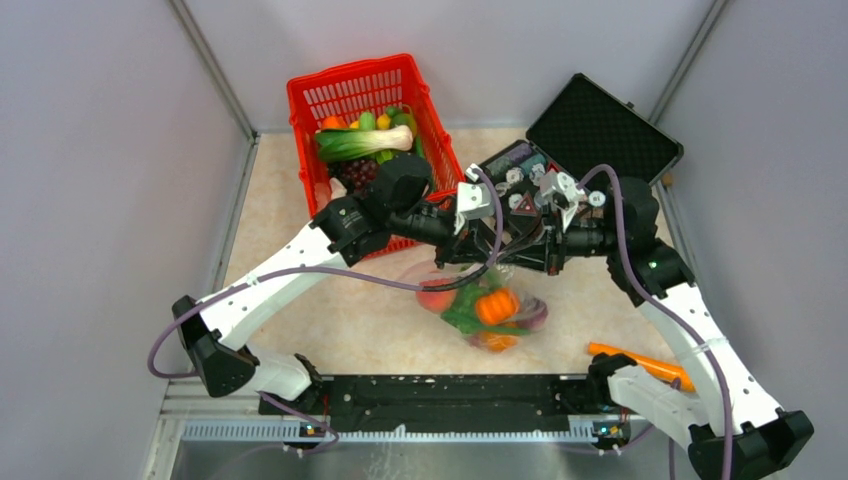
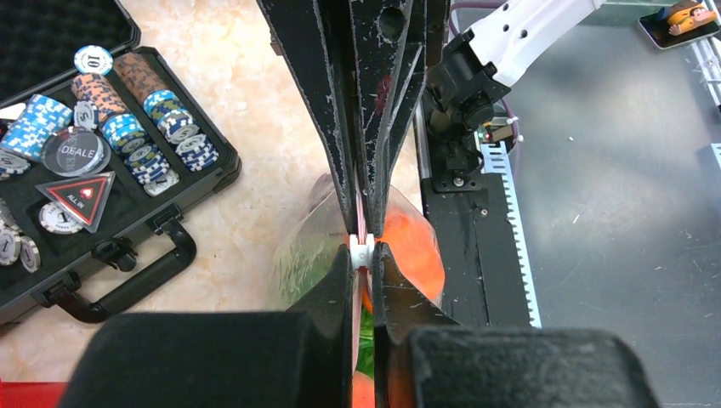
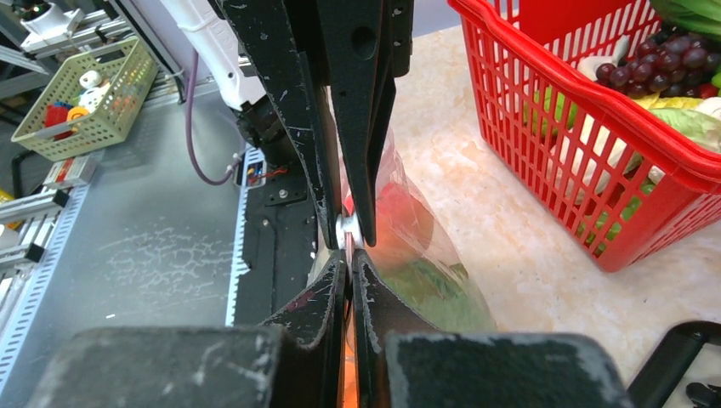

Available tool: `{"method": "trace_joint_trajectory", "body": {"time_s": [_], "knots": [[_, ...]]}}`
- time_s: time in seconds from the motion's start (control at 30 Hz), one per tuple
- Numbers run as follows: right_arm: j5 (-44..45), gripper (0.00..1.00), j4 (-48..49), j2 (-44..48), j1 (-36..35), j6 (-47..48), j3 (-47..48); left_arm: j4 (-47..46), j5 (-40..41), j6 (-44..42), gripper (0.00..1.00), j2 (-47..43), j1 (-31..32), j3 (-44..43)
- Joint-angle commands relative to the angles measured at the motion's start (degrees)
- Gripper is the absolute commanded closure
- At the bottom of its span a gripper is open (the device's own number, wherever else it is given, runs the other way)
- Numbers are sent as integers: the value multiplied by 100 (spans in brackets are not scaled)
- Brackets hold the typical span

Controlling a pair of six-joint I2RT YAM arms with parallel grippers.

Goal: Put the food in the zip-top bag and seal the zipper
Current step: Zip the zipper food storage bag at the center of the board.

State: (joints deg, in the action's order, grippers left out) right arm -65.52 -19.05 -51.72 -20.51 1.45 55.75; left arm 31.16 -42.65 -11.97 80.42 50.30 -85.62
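The clear zip-top bag [image 1: 487, 312] hangs over the table's middle. It holds food: a small pumpkin [image 1: 497, 305], a red tomato-like ball [image 1: 436, 297], green lettuce [image 1: 462, 320] and an orange round [image 1: 498, 342]. My left gripper [image 1: 483, 252] and right gripper [image 1: 512, 252] meet tip to tip at its top edge. In the left wrist view my left gripper [image 2: 364, 262] is shut on the zipper [image 2: 364, 225], just behind a white slider [image 2: 363, 248]. In the right wrist view my right gripper [image 3: 349, 259] is shut on the same strip, with the slider [image 3: 349, 231] at its tips.
The red basket [image 1: 310, 100] at the back left holds more toy vegetables and grapes [image 3: 659, 53]. An open black case [image 1: 600, 125] of poker chips [image 2: 127, 132] stands at the back right. A carrot [image 1: 640, 362] lies by the right arm's base.
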Motion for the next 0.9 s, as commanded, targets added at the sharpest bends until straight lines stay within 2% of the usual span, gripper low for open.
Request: {"method": "trace_joint_trajectory", "body": {"time_s": [0.0, 0.17, 0.4, 0.47, 0.5, 0.53, 0.6, 0.67, 0.77, 0.87], "knots": [[230, 100, 208, 193, -71, 50, 68, -218, 114, -73, 99, -159, 50, -43], [554, 100, -122, 178, -67, 202, 146, -80, 716, -180, 99, -331, 50, 315], [614, 100, -210, 156, -60, 237, 137, -55, 988, -218, 96, -542, 41, 667], [613, 100, -229, 157, -68, 241, 147, -74, 1015, -207, 89, -579, 34, 719], [611, 100, -230, 153, -65, 241, 147, -113, 1003, -179, 80, -586, 32, 725], [611, 100, -214, 148, -64, 229, 155, -182, 966, -127, 67, -581, 32, 726], [566, 100, -168, 151, -63, 195, 149, -469, 753, 66, 57, -559, 33, 726], [566, 100, -115, 155, -65, 155, 128, -857, 453, 337, 44, -504, 37, 738], [566, 100, -108, 145, -68, 136, 120, -1198, 180, 564, 36, -391, 41, 659], [584, 100, -106, 143, -66, 134, 103, -1297, 83, 641, 36, -317, 41, 582]]}}
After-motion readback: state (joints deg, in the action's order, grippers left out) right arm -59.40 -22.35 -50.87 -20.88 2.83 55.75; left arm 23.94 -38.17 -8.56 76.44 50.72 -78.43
